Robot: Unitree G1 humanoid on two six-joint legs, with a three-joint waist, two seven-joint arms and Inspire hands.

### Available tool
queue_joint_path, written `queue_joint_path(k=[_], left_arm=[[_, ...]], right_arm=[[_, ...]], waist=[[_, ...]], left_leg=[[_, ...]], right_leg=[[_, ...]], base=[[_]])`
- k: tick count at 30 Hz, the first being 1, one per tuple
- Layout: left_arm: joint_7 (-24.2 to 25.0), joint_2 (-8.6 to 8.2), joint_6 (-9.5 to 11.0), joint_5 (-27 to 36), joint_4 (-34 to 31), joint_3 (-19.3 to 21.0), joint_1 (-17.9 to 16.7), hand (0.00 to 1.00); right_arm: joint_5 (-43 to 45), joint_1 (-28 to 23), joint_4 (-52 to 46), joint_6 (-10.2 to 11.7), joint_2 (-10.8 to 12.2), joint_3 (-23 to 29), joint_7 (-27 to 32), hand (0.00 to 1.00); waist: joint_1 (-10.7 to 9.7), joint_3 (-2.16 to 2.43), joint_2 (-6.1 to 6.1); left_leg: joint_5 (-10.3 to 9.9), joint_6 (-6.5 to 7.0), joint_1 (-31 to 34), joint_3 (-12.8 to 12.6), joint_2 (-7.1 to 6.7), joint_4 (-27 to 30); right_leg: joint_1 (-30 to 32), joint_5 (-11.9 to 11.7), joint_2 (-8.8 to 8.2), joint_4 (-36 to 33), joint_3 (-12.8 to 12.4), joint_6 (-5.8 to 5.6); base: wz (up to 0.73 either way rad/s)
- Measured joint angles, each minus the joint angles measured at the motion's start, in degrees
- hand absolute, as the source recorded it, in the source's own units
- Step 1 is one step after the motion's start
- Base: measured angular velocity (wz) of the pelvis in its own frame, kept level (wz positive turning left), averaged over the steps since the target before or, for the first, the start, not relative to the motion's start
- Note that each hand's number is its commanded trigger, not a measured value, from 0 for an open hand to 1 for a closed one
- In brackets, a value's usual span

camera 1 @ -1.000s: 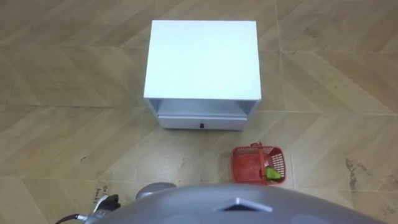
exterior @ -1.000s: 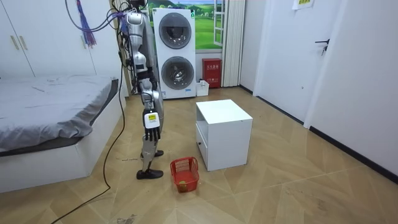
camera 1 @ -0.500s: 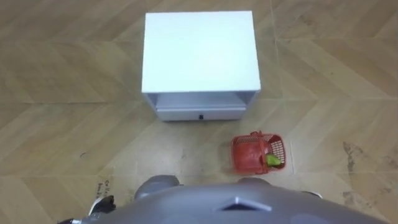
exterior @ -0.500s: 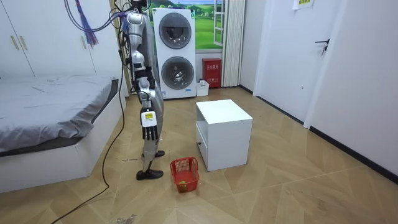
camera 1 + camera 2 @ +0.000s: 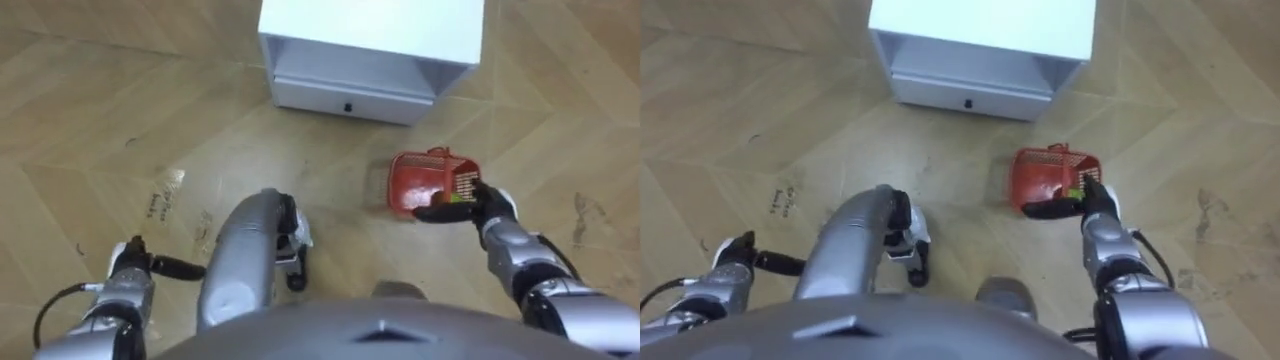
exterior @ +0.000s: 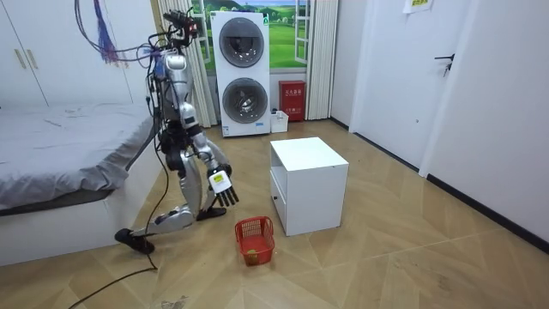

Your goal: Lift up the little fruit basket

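Black fingers point(image 5: 437, 212) of the right robot hand point(image 5: 486, 206) stretch straight and open, holding nothing, toward the near rim of the red basket point(image 5: 412, 183). From the eye views they seem to lie across that rim. The room view shows the hand above the basket and apart from it, so I judge no contact yet. The basket stands upright on the wood floor point(image 5: 150, 110), on the robot's right, just beside the white cabinet's point(image 5: 370, 30) front corner, with 1 greenish fruit point(image 5: 458, 197) inside. The task looks early: the robot hand is close, but closing on the rim and lifting are both left. The left robot hand point(image 5: 128, 270) hangs low at the robot's left, fingers straight, empty. The robot crouches in a deep lunge between bed point(image 6: 60, 146) and cabinet.
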State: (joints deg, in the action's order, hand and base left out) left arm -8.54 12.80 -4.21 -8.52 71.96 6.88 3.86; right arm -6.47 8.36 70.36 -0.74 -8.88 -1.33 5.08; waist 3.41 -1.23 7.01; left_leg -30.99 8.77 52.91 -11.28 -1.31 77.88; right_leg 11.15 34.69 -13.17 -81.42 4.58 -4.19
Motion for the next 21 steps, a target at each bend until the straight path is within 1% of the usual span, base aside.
queue_joint_path(k=[1,2,4,5,6,7,9,10,12,13,14,15,16,17,18,19,20,21], left_arm=[[-0.42,0.04,0.63,0.44,1.32,-0.91,-0.1,0.0],[-0.78,-0.02,0.83,0.65,1.89,-1.51,-0.22,0.0],[-1.91,-0.16,2.25,3.17,3.49,-4.21,-0.33,0.0],[-2.23,-0.15,2.44,3.71,3.57,-4.96,-0.46,0.0],[-2.61,-0.17,3.23,4.52,3.97,-5.39,-0.74,0.0],[-3.25,-0.2,4.25,4.65,4.7,-5.42,-1.24,0.0],[-4.67,-0.23,5.07,4.66,5.31,-5.51,-1.86,0.0],[-5.57,-0.14,5.53,4.68,5.34,-5.89,-2.14,0.0],[-6.53,-0.16,6.6,5.82,5.4,-7.35,-2.5,0.0],[-6.73,-0.27,7.02,6.78,5.54,-7.81,-2.81,0.0],[-6.9,-0.32,7.09,6.93,5.56,-7.84,-3.02,0.0],[-7.28,-0.34,7.2,8.19,5.57,-8.3,-3.33,0.0],[-7.65,-0.34,7.24,9.47,5.76,-8.86,-3.58,0.0],[-7.74,-0.34,7.27,9.61,5.85,-9.16,-4.03,0.0],[-7.97,-0.33,7.39,9.62,5.92,-10.0,-4.41,0.0],[-8.22,-0.36,7.45,9.67,6.0,-11.2,-4.85,0.0],[-8.25,-0.35,7.53,9.8,6.0,-11.73,-5.14,0.0],[-8.37,-0.23,8.09,10.26,5.96,-12.15,-5.99,0.0]], right_arm=[[-0.01,-0.74,0.01,-0.03,0.02,0.09,0.0,0.0],[-0.04,-1.09,-0.04,-0.04,-0.07,0.23,0.02,0.0],[-1.09,-1.88,-0.23,-0.05,-0.69,0.38,0.43,0.0],[-1.64,-1.86,-0.5,-0.03,-0.75,0.34,0.62,0.0],[-2.7,-1.82,-1.11,0.09,-0.72,0.33,1.05,0.0],[-4.22,-1.82,-1.66,0.26,-0.64,0.34,1.21,0.0],[-5.47,-1.88,-1.87,0.79,-0.64,0.34,1.49,0.0],[-5.54,-2.04,-1.88,0.79,-0.55,0.34,1.96,0.0],[-5.51,-2.12,-2.35,0.79,-0.53,0.37,2.78,0.0],[-5.55,-2.17,-3.41,0.79,-0.5,0.34,3.62,0.0],[-5.54,-2.29,-4.1,0.82,-0.42,0.34,4.14,0.0],[-5.41,-2.38,-5.17,1.08,-0.2,0.35,5.12,0.0],[-5.0,-2.45,-6.43,1.13,0.01,0.39,6.2,0.0],[-4.55,-2.44,-7.06,1.15,0.06,0.39,6.74,0.0],[-3.92,-2.45,-8.67,1.15,0.08,0.39,7.71,0.0],[-3.42,-2.43,-10.55,1.15,0.05,0.4,8.96,0.0],[-2.85,-2.31,-11.47,1.2,0.03,0.4,9.52,0.0],[-1.36,-2.07,-13.56,1.39,0.15,0.37,10.48,0.0]], waist=[[-0.07,-0.23,-0.03],[-0.3,-0.28,-0.07],[-0.98,-0.29,-0.04],[-1.17,-0.3,-0.05],[-1.39,-0.4,-0.18],[-1.47,-0.38,-0.17],[-1.81,-0.4,0.04],[-2.08,-0.27,0.5],[-2.96,-0.13,1.01],[-3.2,-0.13,1.14],[-3.3,-0.14,1.19],[-3.64,-0.05,1.34],[-4.25,-0.13,1.49],[-4.53,-0.17,1.51],[-4.98,-0.23,1.58],[-5.49,-0.25,1.71],[-5.66,-0.26,1.78],[-6.1,-0.24,2.17]], left_leg=[[-1.27,-0.66,2.82,0.69,-0.73,3.69],[-1.77,-0.57,4.16,0.7,-0.69,5.46],[-3.05,-0.29,9.4,0.51,-0.66,11.79],[-3.29,-0.18,10.55,0.43,-0.67,13.21],[-3.88,-0.07,12.28,0.38,-0.63,15.81],[-4.51,-0.01,13.33,0.22,-0.61,17.99],[-5.57,-0.01,14.34,-0.16,-0.74,21.04],[-5.86,-0.07,15.09,-0.43,-1.39,22.5],[-6.07,0.24,16.05,-0.82,-1.55,24.13],[-6.08,0.23,16.44,-0.89,-1.57,24.98],[-6.2,-0.04,16.61,-0.89,-1.56,25.34],[-6.45,-0.54,16.79,-0.9,-1.59,25.9],[-6.54,-0.76,17.06,-0.95,-1.57,26.24],[-6.59,-0.92,17.27,-0.96,-1.54,26.48],[-6.64,-1.36,17.56,-1.03,-1.38,26.92],[-6.58,-1.99,17.83,-1.2,-1.41,27.27],[-6.6,-2.41,18.06,-1.18,-1.43,27.53],[-6.59,-3.4,18.68,-1.16,-1.59,28.21]], right_leg=[[2.64,1.01,-0.82,-6.56,-0.18,0.43],[3.9,1.14,-0.95,-9.61,-0.4,0.31],[8.46,1.3,-1.14,-20.11,-1.56,0.2],[9.31,1.33,-1.48,-22.4,-1.52,0.17],[10.33,1.53,-1.96,-25.99,-1.43,0.04],[10.81,1.65,-2.29,-28.94,-1.69,0.09],[10.86,1.66,-3.25,-32.92,-1.74,0.09],[10.82,1.67,-3.86,-35.09,-1.72,0.07],[10.86,1.73,-3.77,-37.37,-1.95,0.17],[10.87,2.12,-3.72,-38.41,-2.18,0.64],[10.85,2.39,-3.71,-38.78,-2.26,0.68],[10.78,2.56,-3.71,-39.54,-2.37,0.7],[10.83,2.66,-3.71,-40.21,-2.37,0.57],[10.86,2.78,-3.72,-40.56,-2.38,0.64],[10.99,3.36,-4.0,-41.38,-2.57,0.84],[11.13,4.04,-4.73,-42.25,-2.81,1.07],[11.32,4.4,-4.97,-42.79,-3.09,1.31],[11.78,5.34,-5.43,-44.33,-3.97,1.72]], base=[[0.0],[0.13],[0.22],[0.19],[0.13],[0.09],[0.13],[0.24],[0.25],[0.11],[0.0],[0.03],[0.07],[0.06],[-0.05],[-0.13],[-0.23],[-0.25]])
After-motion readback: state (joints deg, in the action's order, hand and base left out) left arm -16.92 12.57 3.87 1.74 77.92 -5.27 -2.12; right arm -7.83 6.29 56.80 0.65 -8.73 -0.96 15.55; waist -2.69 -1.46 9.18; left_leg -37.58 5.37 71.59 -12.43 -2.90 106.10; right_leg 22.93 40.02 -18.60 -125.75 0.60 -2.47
